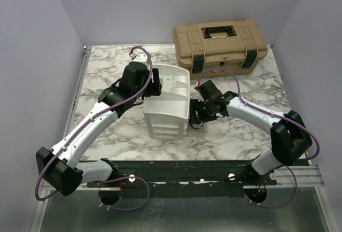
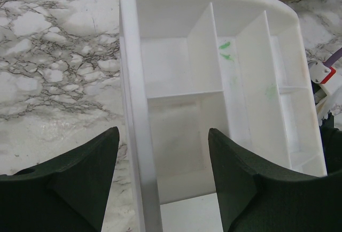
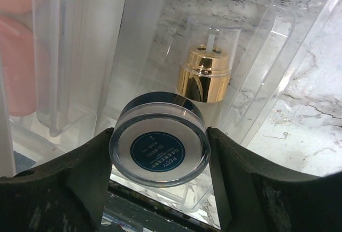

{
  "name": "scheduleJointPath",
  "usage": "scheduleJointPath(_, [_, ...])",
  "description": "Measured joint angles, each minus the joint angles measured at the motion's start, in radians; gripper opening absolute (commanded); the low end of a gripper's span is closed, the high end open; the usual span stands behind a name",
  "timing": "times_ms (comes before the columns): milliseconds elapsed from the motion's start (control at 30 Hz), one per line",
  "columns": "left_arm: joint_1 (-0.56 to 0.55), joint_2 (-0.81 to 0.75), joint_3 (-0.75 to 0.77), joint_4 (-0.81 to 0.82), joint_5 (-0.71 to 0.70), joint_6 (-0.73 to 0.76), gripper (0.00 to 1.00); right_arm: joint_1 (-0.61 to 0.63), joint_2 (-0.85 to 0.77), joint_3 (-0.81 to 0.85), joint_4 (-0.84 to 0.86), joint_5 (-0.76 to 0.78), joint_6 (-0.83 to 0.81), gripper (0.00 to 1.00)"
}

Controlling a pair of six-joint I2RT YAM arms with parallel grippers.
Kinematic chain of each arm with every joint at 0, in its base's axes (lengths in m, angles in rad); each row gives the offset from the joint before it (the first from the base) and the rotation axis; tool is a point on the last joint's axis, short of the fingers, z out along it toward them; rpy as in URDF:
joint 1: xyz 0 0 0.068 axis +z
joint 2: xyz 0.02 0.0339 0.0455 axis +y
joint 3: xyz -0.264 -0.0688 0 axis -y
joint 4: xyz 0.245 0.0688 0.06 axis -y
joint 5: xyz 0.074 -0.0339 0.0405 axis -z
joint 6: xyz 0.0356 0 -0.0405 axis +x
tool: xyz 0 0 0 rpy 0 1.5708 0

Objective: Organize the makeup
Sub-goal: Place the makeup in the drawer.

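A round compact (image 3: 158, 150) with a clear rim and a dark blue centre label sits between the fingers of my right gripper (image 3: 159, 157), which is opening, both pads close by its sides. It hangs over a clear plastic drawer (image 3: 278, 55) that holds a gold-capped pump bottle (image 3: 204, 74). Pink shapes (image 3: 18, 66) show blurred through plastic at the left. In the top view the right gripper (image 1: 196, 118) is against the right side of the white drawer unit (image 1: 168, 109). My left gripper (image 2: 163, 157) is open, astride the left wall (image 2: 131, 82) of the unit's top tray, whose visible compartments hold nothing.
The tan toolbox (image 1: 219, 45) stands shut at the back right of the marble table. Both arms crowd the white drawer unit from either side. Green smudges (image 2: 225, 50) mark one divider of the top tray.
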Motion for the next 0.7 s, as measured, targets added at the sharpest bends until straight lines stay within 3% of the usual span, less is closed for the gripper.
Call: scheduleJointPath(700, [0.000, -0.007, -0.003, -0.008, 0.000, -0.001, 0.69, 0.009, 0.026, 0.029, -0.024, 0.011, 0.000, 0.74])
